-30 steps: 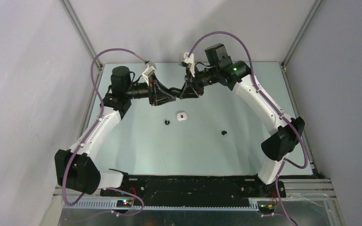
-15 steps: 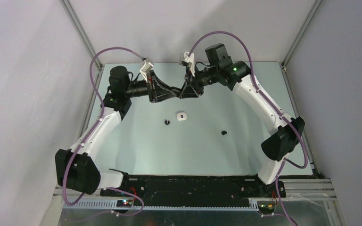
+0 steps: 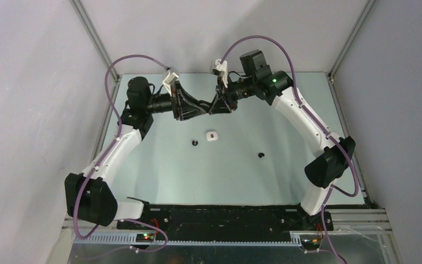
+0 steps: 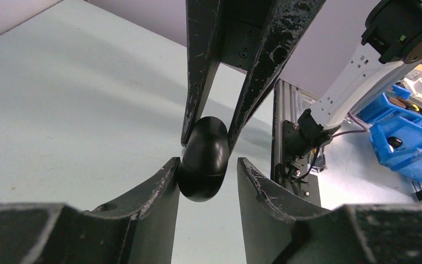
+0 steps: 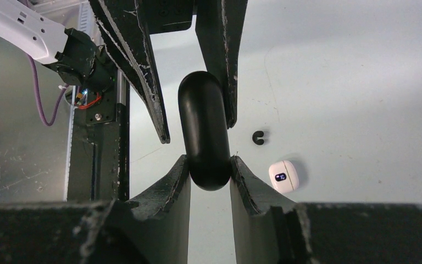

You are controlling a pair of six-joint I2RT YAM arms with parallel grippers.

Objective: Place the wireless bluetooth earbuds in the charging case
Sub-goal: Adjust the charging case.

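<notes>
Black charging case (image 5: 203, 132), closed and its contents hidden, held in the air beyond the white case (image 3: 212, 136). Right gripper (image 5: 209, 160) clamps it, both fingers pressed on its sides; left gripper (image 4: 207, 163) straddles the other end loosely, one finger touching, a gap at the other. White case lies shut on the table (image 3: 242, 181). One black earbud (image 3: 194, 143) just left of the white case, second black earbud (image 3: 261, 155) well to its right, both outside any case

From above, the left end effector (image 3: 204, 105) and right end effector (image 3: 211, 105) hide the black case (image 4: 200, 159); the black specks (image 3: 194, 143) (image 3: 261, 155) are too small to identify.
</notes>
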